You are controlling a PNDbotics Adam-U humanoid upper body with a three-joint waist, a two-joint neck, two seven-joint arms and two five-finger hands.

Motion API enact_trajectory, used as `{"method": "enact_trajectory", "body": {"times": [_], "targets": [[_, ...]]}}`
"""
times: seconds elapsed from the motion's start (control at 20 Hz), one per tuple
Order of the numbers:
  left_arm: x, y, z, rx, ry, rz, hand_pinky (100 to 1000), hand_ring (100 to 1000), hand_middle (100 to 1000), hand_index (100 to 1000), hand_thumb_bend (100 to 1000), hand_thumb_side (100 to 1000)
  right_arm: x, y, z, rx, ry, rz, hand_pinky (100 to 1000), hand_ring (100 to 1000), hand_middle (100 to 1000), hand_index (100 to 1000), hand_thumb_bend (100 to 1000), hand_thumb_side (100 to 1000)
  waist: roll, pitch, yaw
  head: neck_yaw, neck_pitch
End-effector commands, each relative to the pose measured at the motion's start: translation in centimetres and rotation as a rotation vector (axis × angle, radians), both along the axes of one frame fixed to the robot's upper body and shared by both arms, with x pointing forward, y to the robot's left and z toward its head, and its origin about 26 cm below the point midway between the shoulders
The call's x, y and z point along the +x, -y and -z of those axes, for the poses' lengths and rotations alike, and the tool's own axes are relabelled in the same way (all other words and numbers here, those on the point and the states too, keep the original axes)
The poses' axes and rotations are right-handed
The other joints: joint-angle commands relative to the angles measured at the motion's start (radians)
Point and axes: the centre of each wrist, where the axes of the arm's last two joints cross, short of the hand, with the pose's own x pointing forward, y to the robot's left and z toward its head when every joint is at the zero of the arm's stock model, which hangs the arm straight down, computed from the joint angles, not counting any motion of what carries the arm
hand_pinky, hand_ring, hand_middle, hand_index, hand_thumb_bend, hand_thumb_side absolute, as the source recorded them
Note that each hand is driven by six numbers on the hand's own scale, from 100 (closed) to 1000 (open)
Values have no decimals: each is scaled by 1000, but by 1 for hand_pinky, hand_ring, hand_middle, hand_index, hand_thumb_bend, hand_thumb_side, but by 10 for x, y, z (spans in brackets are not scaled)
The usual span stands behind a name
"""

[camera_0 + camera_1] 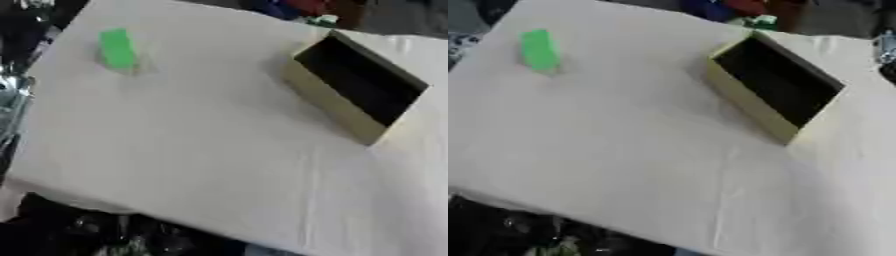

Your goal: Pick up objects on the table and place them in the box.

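A pale cloth-covered bench [201, 150] lies askew across both views. On its far left sits a small green block [117, 48], lying flat and alone. Well apart from it, on the far right, stands a tan box [325, 98] with a dark open interior, its mouth facing up. The green block is outside the box. Neither hand shows in either view, so their state cannot be told. Blurred coloured shapes [741, 9] lie beyond the far edge.

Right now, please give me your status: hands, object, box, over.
No hand in view. Green object lies on the table, far left, apart from the box. Box inside looks dark, nothing seen in it. Nothing between them.
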Motion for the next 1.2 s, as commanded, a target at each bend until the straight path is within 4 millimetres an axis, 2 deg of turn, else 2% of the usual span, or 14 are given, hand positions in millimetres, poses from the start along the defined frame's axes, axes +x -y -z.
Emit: {"method": "enact_trajectory", "body": {"times": [0.05,0.85,1.0,1.2], "targets": [[-2,-4,-9,25,24,-13,685,575,600,801,100,601,-1,4,-11,-14,32,11,627,846,619,810,100,394,8,-20,-1,-3,5],[-3,-7,-10,44,14,-34,686,579,606,808,100,597,-2,3,-12,-20,33,12,627,845,619,810,100,396,25,-32,7,-7,-2],[0,-16,-13,115,-32,-102,693,598,632,824,100,584,-2,3,-12,-23,32,13,627,845,618,810,100,396,27,-32,7,-4,-2],[13,-43,-25,317,-205,-277,709,633,676,845,100,576,-2,3,-12,-29,28,12,627,844,618,810,100,395,33,-36,5,4,-2]]}}
